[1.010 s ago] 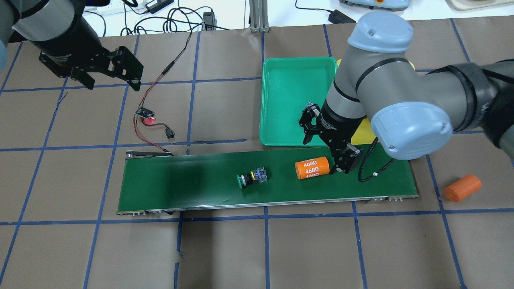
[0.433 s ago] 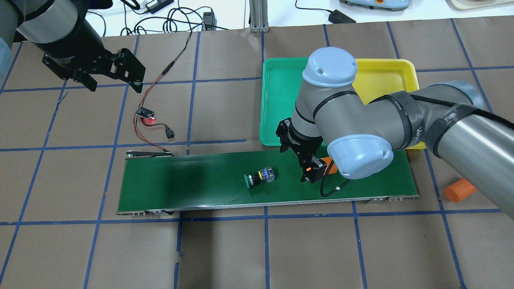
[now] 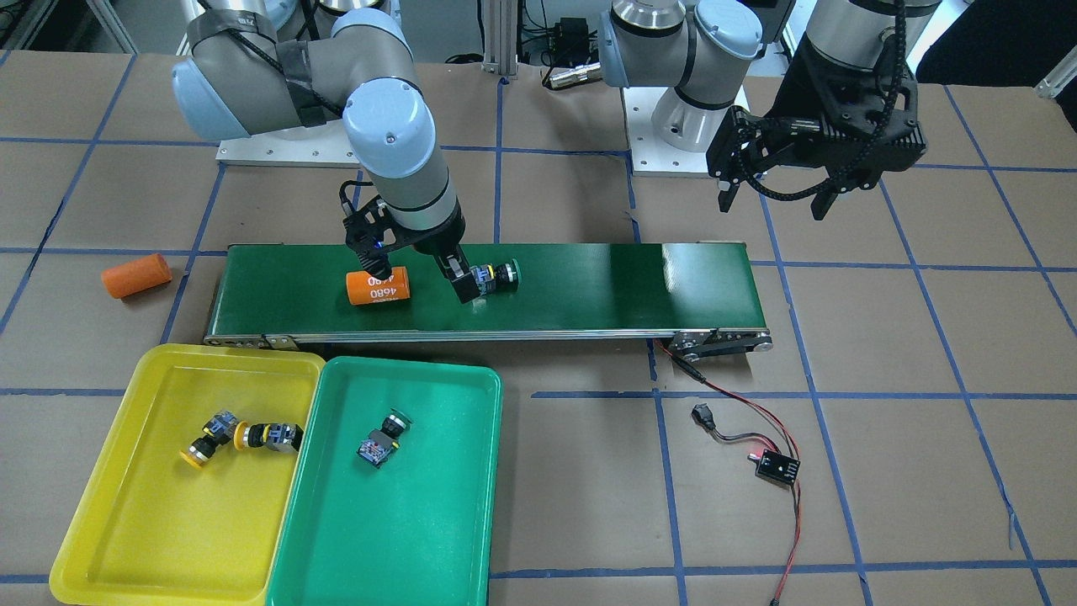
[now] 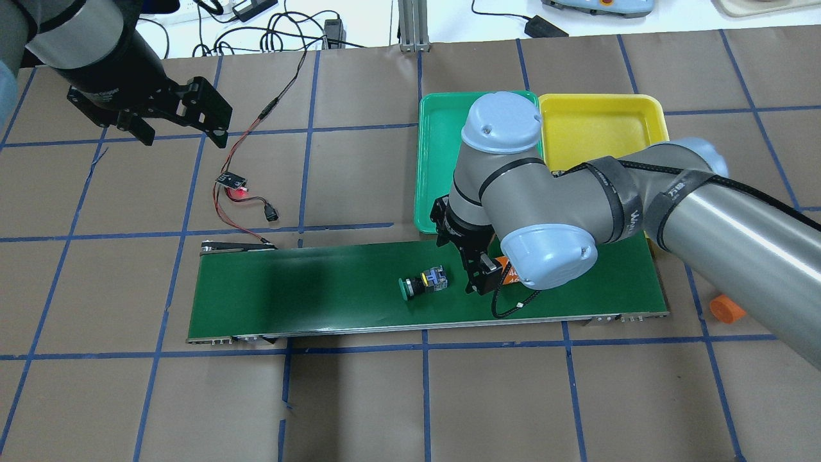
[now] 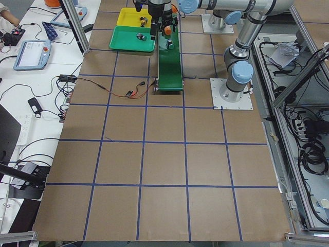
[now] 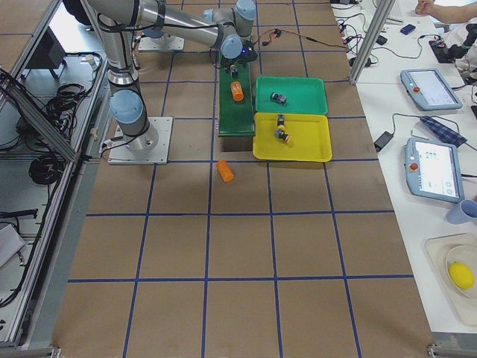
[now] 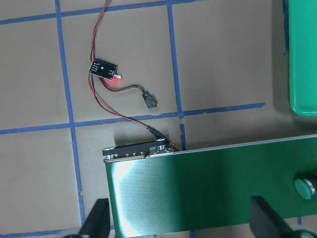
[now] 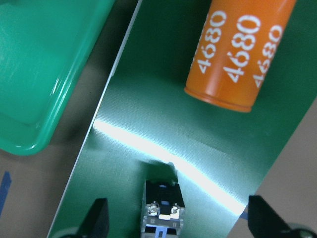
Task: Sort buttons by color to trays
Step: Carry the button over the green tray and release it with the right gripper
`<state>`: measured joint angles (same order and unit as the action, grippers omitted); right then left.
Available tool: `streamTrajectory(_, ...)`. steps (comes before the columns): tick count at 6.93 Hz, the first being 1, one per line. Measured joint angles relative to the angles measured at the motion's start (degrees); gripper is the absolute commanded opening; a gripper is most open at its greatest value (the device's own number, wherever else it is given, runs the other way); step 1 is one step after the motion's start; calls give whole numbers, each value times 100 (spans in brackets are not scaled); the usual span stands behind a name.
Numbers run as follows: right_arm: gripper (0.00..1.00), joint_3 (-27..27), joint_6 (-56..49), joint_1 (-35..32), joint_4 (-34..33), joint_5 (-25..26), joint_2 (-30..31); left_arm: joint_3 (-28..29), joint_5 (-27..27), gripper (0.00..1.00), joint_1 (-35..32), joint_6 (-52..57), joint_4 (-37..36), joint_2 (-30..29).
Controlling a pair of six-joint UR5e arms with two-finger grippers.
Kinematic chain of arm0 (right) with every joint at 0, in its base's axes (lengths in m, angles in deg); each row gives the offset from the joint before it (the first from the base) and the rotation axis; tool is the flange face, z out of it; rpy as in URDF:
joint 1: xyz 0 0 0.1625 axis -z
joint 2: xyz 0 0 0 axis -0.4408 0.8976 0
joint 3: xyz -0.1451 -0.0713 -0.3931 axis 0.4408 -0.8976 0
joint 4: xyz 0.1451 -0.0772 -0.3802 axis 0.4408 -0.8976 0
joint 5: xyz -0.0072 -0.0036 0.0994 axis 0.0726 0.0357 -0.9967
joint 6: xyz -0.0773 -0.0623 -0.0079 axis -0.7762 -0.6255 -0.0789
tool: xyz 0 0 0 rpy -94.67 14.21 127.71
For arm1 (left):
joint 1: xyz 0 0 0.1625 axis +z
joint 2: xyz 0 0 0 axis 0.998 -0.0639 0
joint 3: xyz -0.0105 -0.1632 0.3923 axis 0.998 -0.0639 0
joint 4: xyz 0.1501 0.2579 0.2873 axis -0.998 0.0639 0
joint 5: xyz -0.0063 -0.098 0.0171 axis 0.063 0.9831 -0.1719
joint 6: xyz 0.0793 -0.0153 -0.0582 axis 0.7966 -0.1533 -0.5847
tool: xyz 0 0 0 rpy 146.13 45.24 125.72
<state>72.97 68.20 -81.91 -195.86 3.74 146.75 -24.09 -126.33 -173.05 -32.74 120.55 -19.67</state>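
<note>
Nearing green button (image 4: 420,284), right claw (image 4: 473,282)

The green tray (image 6: 307,106) holds one button (image 6: 279,98), and the yellow tray (image 6: 313,148) touching it holds yellow-capped buttons (image 6: 282,135).

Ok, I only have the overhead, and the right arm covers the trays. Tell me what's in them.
Observer: The yellow tray holds two yellow-capped buttons; the green tray holds one green-capped button.
Operator: Now give me the right gripper's state.
Observer: The right gripper is open; the belt button shows between its fingertips, not yet gripped.
</note>
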Motion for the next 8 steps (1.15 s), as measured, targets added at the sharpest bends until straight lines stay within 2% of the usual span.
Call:
streamTrajectory(1, 78, 0, 68, -54, -65, 11, -98, 1, 1, 100, -1, 1, 0, 0)
streamTrajectory(2, 44, -1, 96, -79, -91, 16, -183, 4, 3, 100, 1, 1, 0, -2)
streamTrajectory(3, 0, -4, 94, -87, -99, 15, -252, 9, 5, 100, 4, 1, 0, -7)
streamTrajectory(6, 0, -79, 7, -9, -118, 95, -268, 63, 1, 100, 11, 12, 16, 6)
streamTrajectory(8, 0, -491, -271, 159, -163, 419, -248, 88, -20, 100, 9, 22, 47, 21)
